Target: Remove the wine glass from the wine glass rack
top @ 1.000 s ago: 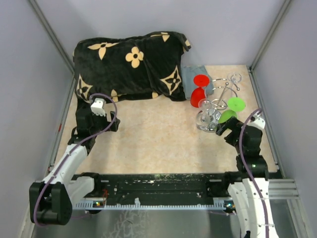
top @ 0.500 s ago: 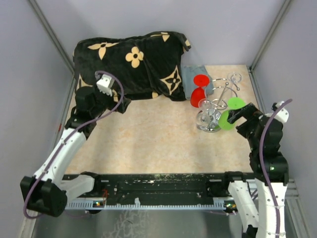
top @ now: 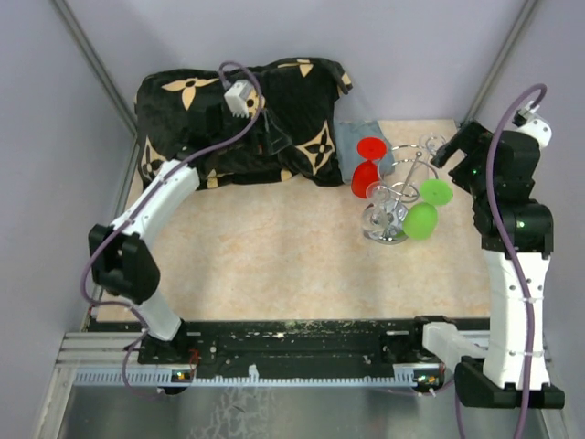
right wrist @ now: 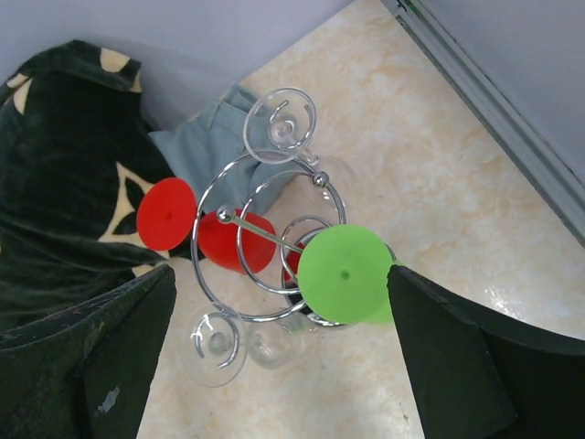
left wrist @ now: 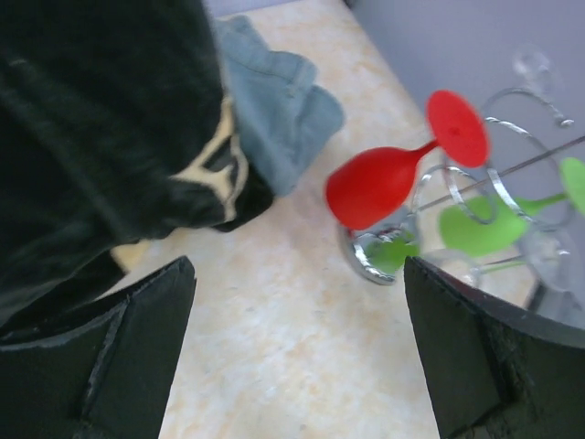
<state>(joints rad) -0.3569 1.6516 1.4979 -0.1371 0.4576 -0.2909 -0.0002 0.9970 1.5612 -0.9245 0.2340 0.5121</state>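
Note:
The silver wire wine glass rack (top: pixel 403 182) stands right of centre. On it hang a red wine glass (top: pixel 366 166), a green one (top: pixel 423 213) and two clear ones (top: pixel 378 196). My right gripper (top: pixel 446 150) is open and empty, held above the rack's far right side. In the right wrist view its fingers straddle the rack (right wrist: pixel 239 203), the green glass foot (right wrist: pixel 345 273), the red glass (right wrist: pixel 236 242) and a clear glass (right wrist: pixel 213 347). My left gripper (top: pixel 274 137) is open and empty over the black blanket. The left wrist view shows the red glass (left wrist: pixel 377 181) and green glass (left wrist: pixel 483 230) ahead.
A black blanket with tan flowers (top: pixel 228 114) lies bunched along the back left. A grey-blue cloth (top: pixel 355 139) lies between it and the rack. Grey walls close in on both sides, with a metal rail (right wrist: pixel 489 101) just right of the rack.
My left arm has swung up and right, from the table's left side to over the blanket. My right arm has risen and moved back to above the rack. The glasses have stayed on the rack.

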